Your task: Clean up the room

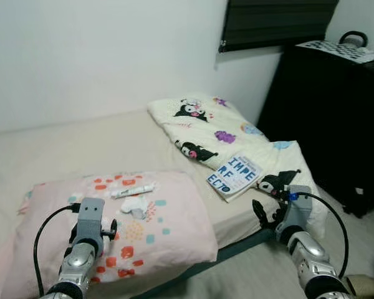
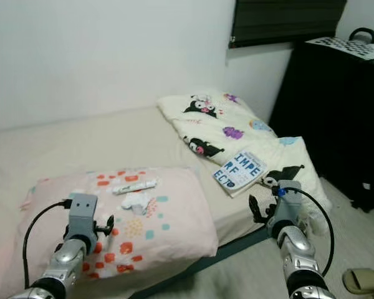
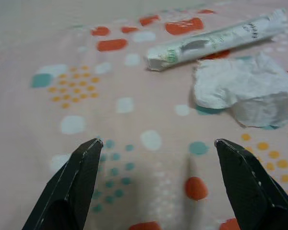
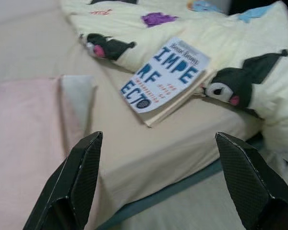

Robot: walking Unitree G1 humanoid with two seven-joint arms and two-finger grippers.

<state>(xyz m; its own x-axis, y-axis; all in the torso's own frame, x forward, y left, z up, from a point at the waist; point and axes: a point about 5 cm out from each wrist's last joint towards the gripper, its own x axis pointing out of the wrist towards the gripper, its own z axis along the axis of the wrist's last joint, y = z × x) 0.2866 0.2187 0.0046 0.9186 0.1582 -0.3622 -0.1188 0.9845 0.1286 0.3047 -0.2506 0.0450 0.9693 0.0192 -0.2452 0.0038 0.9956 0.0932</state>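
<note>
A crumpled white tissue [image 1: 134, 205] and a white tube [image 1: 132, 190] lie on the pink spotted pillow [image 1: 168, 233]. My left gripper [image 3: 156, 143] hovers open just short of them, over the pillow's near part, nothing between its fingers. A book [image 1: 235, 174] with blue letters rests on the cream cartoon-print blanket [image 1: 206, 128] at the bed's right side. My right gripper [image 4: 156, 139] is open near the bed's front right corner, pointing toward the book [image 4: 165, 76] from a short distance.
The bed [image 1: 81, 146] stands against a white wall. A tall black cabinet [image 1: 330, 118] is on the right, with a checkered board and a dark bag on top. A narrow strip of floor [image 1: 249, 274] runs along the bed's front edge.
</note>
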